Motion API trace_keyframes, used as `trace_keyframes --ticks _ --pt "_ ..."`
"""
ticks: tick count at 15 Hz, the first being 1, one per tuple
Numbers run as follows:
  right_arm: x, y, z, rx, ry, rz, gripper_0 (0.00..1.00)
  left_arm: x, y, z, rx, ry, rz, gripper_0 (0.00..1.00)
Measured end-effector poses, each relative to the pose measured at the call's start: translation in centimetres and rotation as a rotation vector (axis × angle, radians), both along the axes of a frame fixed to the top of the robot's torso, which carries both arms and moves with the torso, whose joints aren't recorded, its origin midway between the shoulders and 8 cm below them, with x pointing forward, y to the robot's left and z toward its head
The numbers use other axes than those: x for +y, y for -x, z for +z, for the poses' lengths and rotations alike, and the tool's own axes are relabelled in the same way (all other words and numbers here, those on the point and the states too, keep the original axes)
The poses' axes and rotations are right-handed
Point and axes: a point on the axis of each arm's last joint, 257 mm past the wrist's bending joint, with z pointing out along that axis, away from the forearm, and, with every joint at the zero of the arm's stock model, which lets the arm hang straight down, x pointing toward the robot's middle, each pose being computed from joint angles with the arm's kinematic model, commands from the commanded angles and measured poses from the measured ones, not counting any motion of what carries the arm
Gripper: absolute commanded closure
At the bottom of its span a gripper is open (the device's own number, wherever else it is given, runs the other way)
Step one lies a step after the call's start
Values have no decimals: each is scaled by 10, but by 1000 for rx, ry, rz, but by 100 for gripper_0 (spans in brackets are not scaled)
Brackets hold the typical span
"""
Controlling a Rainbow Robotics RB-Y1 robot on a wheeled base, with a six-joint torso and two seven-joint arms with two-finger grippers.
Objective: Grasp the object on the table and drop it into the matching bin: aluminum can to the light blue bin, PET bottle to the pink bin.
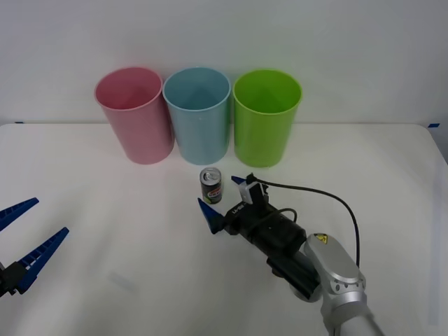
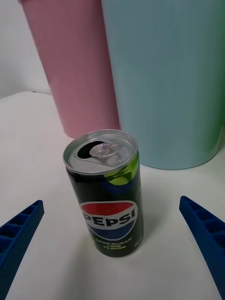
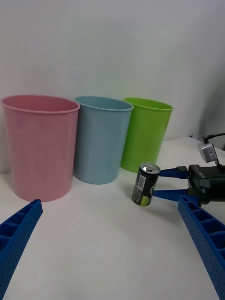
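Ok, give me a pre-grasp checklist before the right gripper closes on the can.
1. Aluminum can upright on the table: ok.
2. Right gripper open, fingers wide enough for the can: ok.
3. Can fully between the fingers: cannot tell; in the front view it stands near the fingertips, just in front of the light blue bin.
4. Can clear of the bins: ok, a gap shows in the left wrist view.
5. Light blue bin standing open-topped between the pink bin and the green bin: ok.
6. Left gripper open, well off to the side: ok.
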Motion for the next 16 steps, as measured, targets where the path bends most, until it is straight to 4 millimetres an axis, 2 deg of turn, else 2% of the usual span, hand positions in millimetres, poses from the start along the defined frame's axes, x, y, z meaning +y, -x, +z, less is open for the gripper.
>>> trace_keyframes --ticks 7,14,15,16 --pt "2 -22 -11 12 68 -25 0 0 0 0 0 0 0 0" --pt "6 -25 -10 5 89 -34 0 0 0 0 0 0 0 0" --pt "6 -25 -10 6 88 -34 5 0 0 0 0 0 0 0" --pt "6 -25 -10 5 88 -34 83 0 0 0 0 0 0 0"
